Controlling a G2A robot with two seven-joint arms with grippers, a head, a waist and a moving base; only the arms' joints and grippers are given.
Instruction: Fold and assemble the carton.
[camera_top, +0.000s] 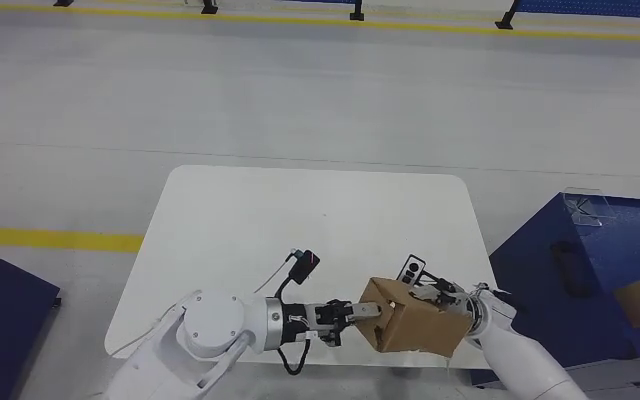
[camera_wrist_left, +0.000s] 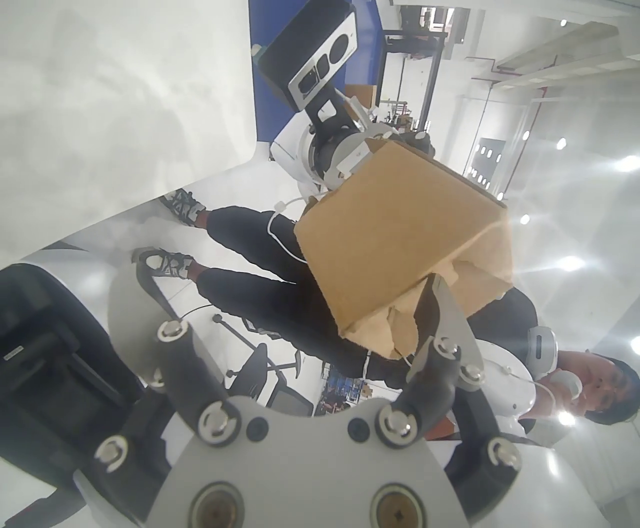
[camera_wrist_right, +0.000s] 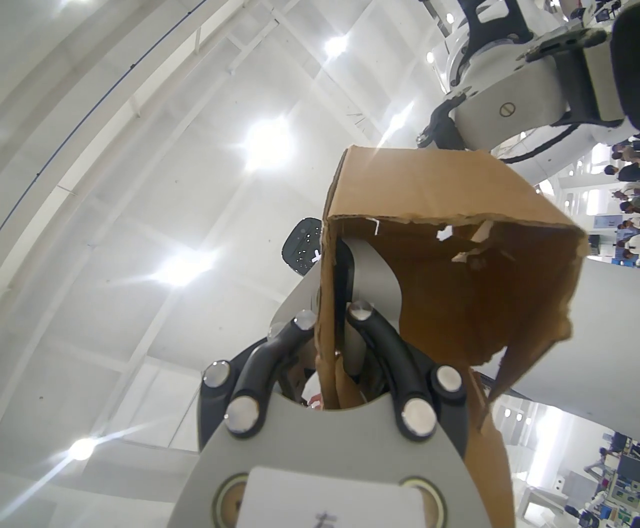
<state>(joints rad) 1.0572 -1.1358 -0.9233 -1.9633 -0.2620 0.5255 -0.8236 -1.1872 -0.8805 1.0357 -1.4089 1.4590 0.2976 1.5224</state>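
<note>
A brown carton (camera_top: 410, 315) is held in the air over the table's front right edge, between my two arms. My right gripper (camera_top: 437, 296) is shut on one carton wall (camera_wrist_right: 325, 280), with a finger on each side of it (camera_wrist_right: 330, 315). That end of the carton (camera_wrist_right: 450, 185) is open, with torn flap edges. My left gripper (camera_top: 358, 312) is at the opposite end and stands open (camera_wrist_left: 290, 272). One of its fingers (camera_wrist_left: 440, 310) rests against a crumpled end flap of the carton (camera_wrist_left: 400, 225), while the other is well apart from it.
The white table (camera_top: 300, 220) stretches away behind the carton. A blue cabinet (camera_top: 570, 280) stands close on the right of the table, and another blue object (camera_top: 20, 300) sits off its left side.
</note>
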